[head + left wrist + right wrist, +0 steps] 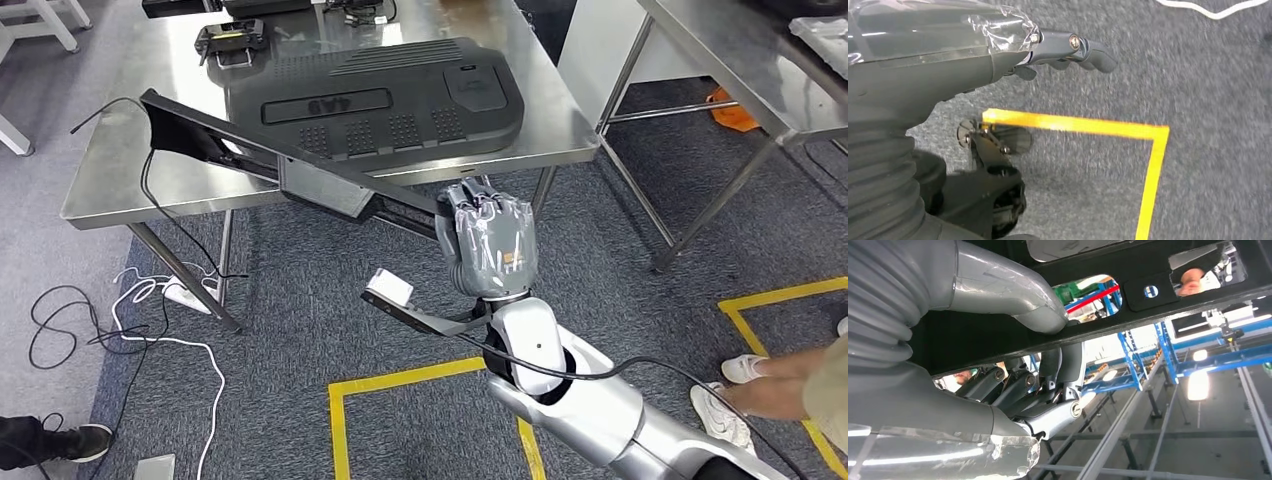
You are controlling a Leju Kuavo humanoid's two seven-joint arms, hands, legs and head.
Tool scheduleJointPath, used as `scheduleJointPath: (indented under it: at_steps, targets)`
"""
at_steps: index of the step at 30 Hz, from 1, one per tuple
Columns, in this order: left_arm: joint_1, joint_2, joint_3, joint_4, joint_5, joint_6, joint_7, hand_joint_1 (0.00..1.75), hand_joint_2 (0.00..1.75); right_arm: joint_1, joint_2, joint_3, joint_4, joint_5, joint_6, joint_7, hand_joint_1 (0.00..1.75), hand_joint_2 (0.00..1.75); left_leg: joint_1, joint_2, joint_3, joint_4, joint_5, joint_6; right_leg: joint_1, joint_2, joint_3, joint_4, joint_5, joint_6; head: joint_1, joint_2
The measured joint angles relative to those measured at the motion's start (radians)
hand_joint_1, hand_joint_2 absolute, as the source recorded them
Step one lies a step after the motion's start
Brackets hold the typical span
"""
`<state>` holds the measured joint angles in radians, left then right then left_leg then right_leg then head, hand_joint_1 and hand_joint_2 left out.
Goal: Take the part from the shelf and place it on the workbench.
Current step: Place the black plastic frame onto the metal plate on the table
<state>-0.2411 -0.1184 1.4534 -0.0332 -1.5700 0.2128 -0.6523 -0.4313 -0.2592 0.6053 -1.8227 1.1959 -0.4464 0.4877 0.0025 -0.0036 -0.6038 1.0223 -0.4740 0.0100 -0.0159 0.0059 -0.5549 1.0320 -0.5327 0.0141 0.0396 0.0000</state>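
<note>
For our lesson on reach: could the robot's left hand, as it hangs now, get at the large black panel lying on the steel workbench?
Probably not as it stands. The left hand hangs low over the carpet, empty, far from the panel on the workbench. The long black part in the right hand also crosses in front.

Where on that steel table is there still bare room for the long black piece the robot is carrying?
The workbench has bare steel along its left side and its front edge, between the big black ribbed panel and the rim. The panel fills the middle, and the far edge is crowded with small black gear. The right hand holds the long black part, whose far end reaches over that front-left patch.
</note>
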Motion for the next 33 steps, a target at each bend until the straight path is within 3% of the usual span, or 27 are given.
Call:
scheduleJointPath:
  at_steps: [2,4,5,6,7,9,11,14,18,20,22,23,24,25,27,30,32,33]
  targets:
    - [-0.001,0.000,0.000,0.000,0.000,0.000,0.000,0.00,1.75,-0.002,0.000,-0.002,0.000,-0.003,-0.001,-0.004,1.75,1.75,0.006,0.001,0.011,-0.012,0.000,0.009,0.000,-0.001,-0.026,0.061,-0.033,0.008,0.005,0.000]
    - [-0.002,0.000,0.000,0.000,0.000,0.000,0.000,0.00,1.75,-0.004,0.000,-0.003,0.000,-0.007,-0.002,-0.006,1.75,1.75,0.005,0.003,0.018,-0.013,-0.005,0.017,0.000,-0.002,-0.098,0.192,-0.085,0.012,0.011,0.000]
    - [-0.001,0.000,0.000,0.000,0.000,0.000,0.000,0.00,1.75,-0.004,0.000,-0.003,0.000,-0.009,-0.002,-0.007,1.75,1.75,0.005,0.003,0.021,-0.013,-0.008,0.019,-0.001,-0.002,-0.134,0.250,-0.100,0.015,0.013,0.000]
    - [-0.001,0.000,0.000,0.000,0.000,0.000,0.000,0.00,1.75,-0.004,0.000,-0.003,0.000,-0.011,-0.002,-0.008,1.75,1.75,0.005,0.002,0.025,-0.012,-0.012,0.020,-0.001,-0.002,-0.155,0.275,-0.094,0.016,0.014,0.000]
    - [0.000,0.000,0.000,0.000,0.000,0.000,0.000,0.00,1.75,-0.004,0.000,-0.003,0.001,-0.012,-0.002,-0.009,1.75,1.75,0.005,0.001,0.030,-0.012,-0.016,0.019,-0.001,-0.002,-0.157,0.260,-0.067,0.016,0.015,0.000]
    - [0.001,0.000,0.000,0.000,0.000,0.000,0.000,0.00,1.75,-0.006,-0.001,-0.003,0.001,-0.016,-0.003,-0.011,1.75,1.75,0.006,-0.001,0.043,-0.009,-0.028,0.013,-0.002,-0.003,-0.115,0.140,0.017,0.014,0.021,0.000]
    - [0.000,0.000,0.000,0.000,0.000,0.000,0.000,0.00,1.75,-0.012,-0.001,-0.002,0.001,-0.020,-0.003,-0.010,1.75,1.75,0.003,-0.002,0.048,-0.003,-0.040,0.002,0.000,-0.004,-0.073,0.035,0.058,0.008,0.024,0.000]
    - [-0.002,0.000,0.000,0.000,0.000,0.000,0.000,0.00,1.75,-0.016,-0.002,-0.002,0.002,-0.022,-0.004,-0.009,1.75,1.75,0.000,-0.002,0.050,-0.005,-0.045,-0.010,0.004,-0.002,-0.065,0.013,0.051,-0.005,0.018,0.000]
    - [-0.002,0.000,0.000,0.000,0.000,0.000,0.000,0.00,1.75,-0.016,-0.004,-0.002,0.002,-0.023,-0.004,-0.009,1.75,1.75,0.000,-0.001,0.052,-0.008,-0.045,-0.014,0.006,-0.001,-0.065,0.013,0.049,-0.009,0.017,0.000]
    - [-0.002,0.000,0.000,0.000,0.000,0.000,0.000,0.00,1.75,-0.017,-0.004,-0.002,0.002,-0.023,-0.004,-0.007,1.75,1.75,0.001,-0.001,0.052,0.005,-0.056,-0.022,0.002,-0.002,-0.059,0.006,0.049,-0.015,0.016,0.000]
    - [-0.001,0.000,0.000,0.000,0.000,0.000,0.000,0.00,1.75,-0.021,-0.004,0.000,0.002,-0.024,-0.006,-0.006,1.75,1.75,0.004,0.000,-0.029,0.155,-0.100,-0.034,-0.001,-0.003,-0.039,0.000,0.039,-0.029,0.010,0.000]
    - [0.000,0.001,0.000,0.000,0.000,0.000,0.000,0.00,1.75,-0.023,-0.004,0.000,0.002,-0.024,-0.006,-0.005,1.75,1.75,0.005,0.000,-0.067,0.210,-0.104,-0.036,0.000,-0.002,-0.029,0.000,0.031,-0.032,0.006,0.000]
    - [0.001,0.001,0.000,0.000,0.000,0.000,0.000,0.00,1.75,-0.024,-0.004,0.001,0.003,-0.025,-0.007,-0.005,1.75,1.75,0.006,0.000,-0.093,0.234,-0.089,-0.035,0.001,-0.002,-0.017,0.000,0.023,-0.035,0.005,0.000]
    - [0.001,0.001,0.000,0.000,0.000,0.000,0.000,0.00,1.75,-0.025,-0.004,0.001,0.003,-0.025,-0.007,-0.005,1.75,1.75,0.004,0.000,-0.072,0.170,-0.043,-0.029,0.002,-0.001,-0.008,-0.001,0.017,-0.033,0.004,0.000]
    - [0.001,0.003,0.000,0.000,0.000,0.000,0.000,0.00,1.75,-0.029,-0.004,0.001,0.003,-0.026,-0.008,-0.005,1.75,1.75,-0.002,-0.001,-0.030,0.054,0.013,-0.016,0.003,0.000,0.002,-0.002,0.007,-0.028,0.003,0.000]
    - [0.000,0.005,0.000,0.000,0.000,-0.001,0.000,0.00,1.75,-0.034,-0.004,0.002,0.005,-0.030,-0.011,-0.005,1.75,1.75,-0.011,-0.002,-0.015,0.004,0.012,-0.005,0.002,0.001,0.004,-0.009,0.002,-0.013,0.001,0.000]
    - [0.001,0.006,0.000,0.000,0.000,-0.002,0.000,0.00,1.75,-0.035,-0.004,0.002,0.006,-0.033,-0.012,-0.005,1.75,1.75,-0.005,-0.001,-0.003,-0.010,0.012,0.003,0.001,0.000,0.006,-0.001,-0.008,-0.004,0.002,0.000]
    - [0.000,0.006,0.000,0.000,0.000,-0.002,0.000,0.00,1.75,-0.037,-0.004,0.002,0.006,-0.034,-0.013,-0.005,1.75,1.75,-0.001,0.000,0.005,-0.019,0.012,0.008,0.002,-0.001,-0.005,0.027,-0.024,0.000,0.005,0.000]
